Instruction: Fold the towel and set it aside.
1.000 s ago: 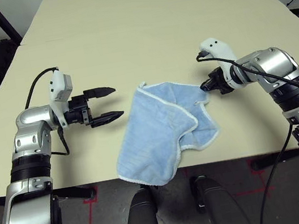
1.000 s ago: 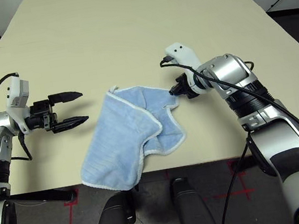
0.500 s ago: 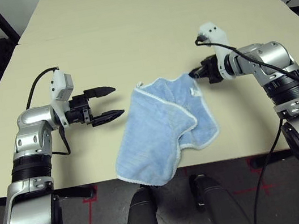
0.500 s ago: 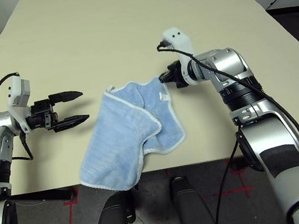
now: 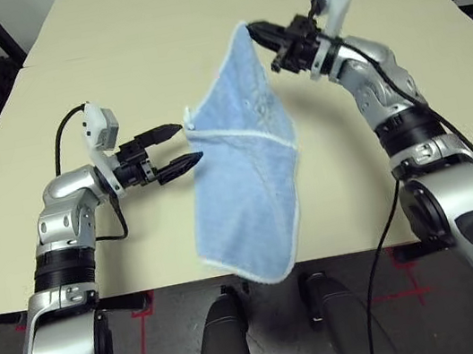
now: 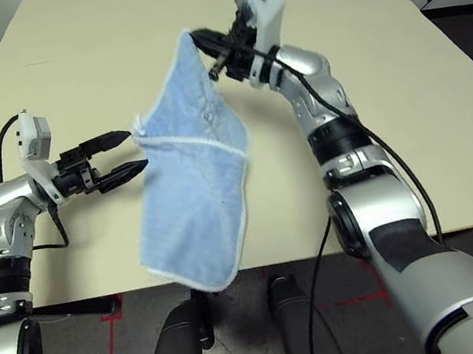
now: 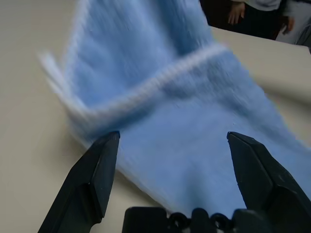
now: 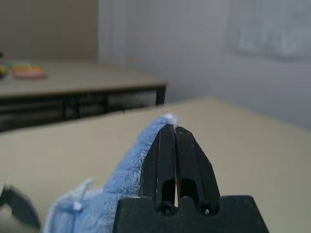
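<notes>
Pale and broad, the table [image 5: 130,86] lies under the work, its near edge crossed by the towel's lower end. At the left, the left gripper [image 5: 179,147] stands open beside the towel [image 5: 241,176], its fingers pointing at the folded edge — probably placed there to catch the side with the small loop [image 5: 189,119]. Right of it, the right gripper [image 5: 256,35] is closed on the towel's far corner, drawing it up to a peak, likely so the cloth hangs straight before folding; no finished fold yet, I'd judge

The left wrist view adds a person's hand [image 7: 236,12] beyond the table, absent from the eye views — while the right wrist view gives the pinched corner between the fingertips and another table [image 8: 82,80] behind
</notes>
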